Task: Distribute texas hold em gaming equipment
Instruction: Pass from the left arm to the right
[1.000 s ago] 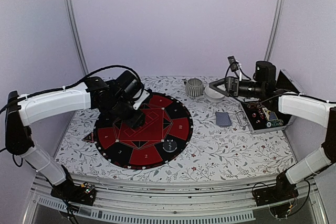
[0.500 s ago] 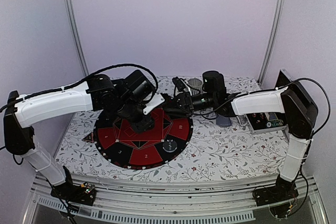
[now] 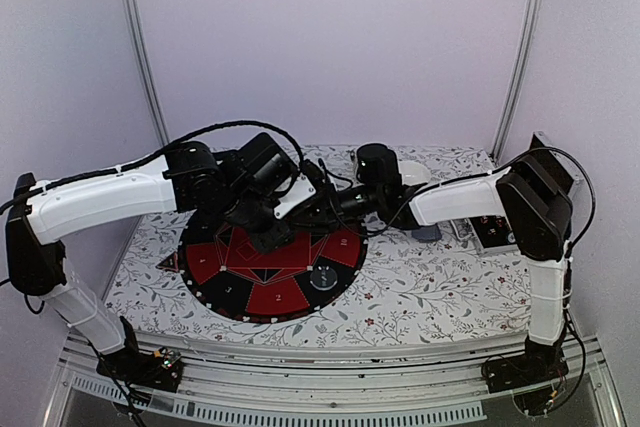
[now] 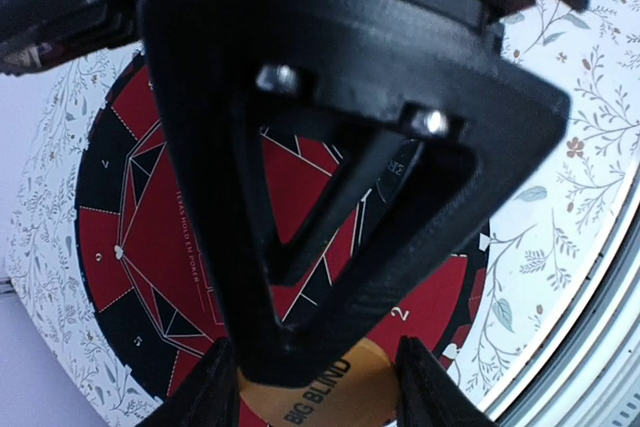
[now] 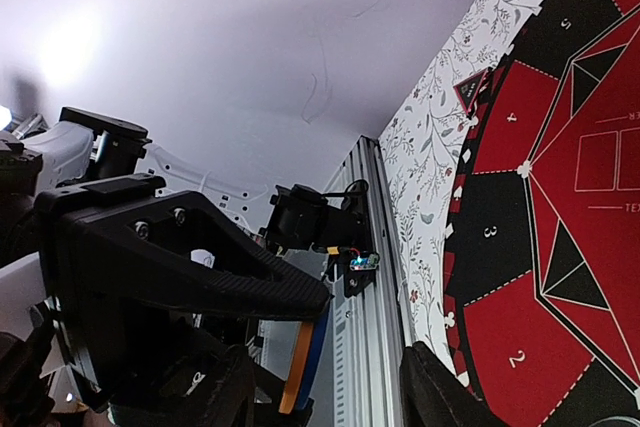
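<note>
Two claws meet above the mat's (image 3: pixel 300 292) far half, prob. for a hand-over: L gripper (image 4: pixel 317 382) pinches the orange BIG BLIND chip (image 4: pixel 300 399) by its rim, jaws pressed onto it. For a clean pass I'd keep L steady & release only once R has it. R gripper (image 5: pixel 325 392) stands part spread astride the chip's faces, not touching yet.

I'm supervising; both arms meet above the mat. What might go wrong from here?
The left end effector holds the orange BIG BLIND chip by its rim; the right end effector brackets it without visible contact. Releasing early would likely drop it onto the mat.
The end effectors are closely nested and may collide.
</note>
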Controlling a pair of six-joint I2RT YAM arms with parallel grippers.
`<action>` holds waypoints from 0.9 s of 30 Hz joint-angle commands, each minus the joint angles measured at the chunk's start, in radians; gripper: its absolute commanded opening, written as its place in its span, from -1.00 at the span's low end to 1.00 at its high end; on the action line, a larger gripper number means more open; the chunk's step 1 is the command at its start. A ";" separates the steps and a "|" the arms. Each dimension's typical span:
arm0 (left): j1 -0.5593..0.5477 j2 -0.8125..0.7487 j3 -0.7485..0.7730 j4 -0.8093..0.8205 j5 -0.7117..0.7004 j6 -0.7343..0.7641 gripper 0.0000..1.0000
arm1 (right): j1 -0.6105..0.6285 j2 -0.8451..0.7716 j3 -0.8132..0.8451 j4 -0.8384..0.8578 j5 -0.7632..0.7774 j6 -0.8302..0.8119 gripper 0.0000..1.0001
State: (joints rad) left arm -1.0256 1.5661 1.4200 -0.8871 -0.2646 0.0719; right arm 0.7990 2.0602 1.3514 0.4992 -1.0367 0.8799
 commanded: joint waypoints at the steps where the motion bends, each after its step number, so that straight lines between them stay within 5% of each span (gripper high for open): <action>1: -0.019 0.003 0.006 0.033 -0.024 0.020 -0.51 | 0.029 0.044 0.051 0.033 -0.039 0.031 0.03; 6: -0.019 0.009 0.003 0.041 -0.046 0.025 -0.50 | 0.037 0.061 0.057 0.032 -0.033 0.035 -0.07; 14: -0.019 0.004 -0.008 0.051 -0.032 0.026 -0.47 | 0.036 0.063 0.061 0.027 -0.051 0.033 -0.79; 17: -0.020 -0.008 -0.016 0.056 -0.024 0.018 -0.15 | 0.034 0.060 0.062 0.022 -0.056 0.026 -0.91; 22: -0.013 -0.090 -0.050 0.112 0.032 -0.007 0.83 | 0.026 0.019 0.060 -0.051 -0.039 -0.035 -0.95; 27: 0.082 -0.250 -0.139 0.229 0.269 -0.057 0.96 | 0.011 -0.079 0.030 -0.159 -0.016 -0.197 -0.95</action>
State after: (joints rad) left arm -1.0130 1.4487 1.3270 -0.7868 -0.1982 0.0616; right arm 0.8223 2.0911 1.3952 0.4252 -1.0676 0.8330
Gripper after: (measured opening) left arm 0.980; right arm 0.082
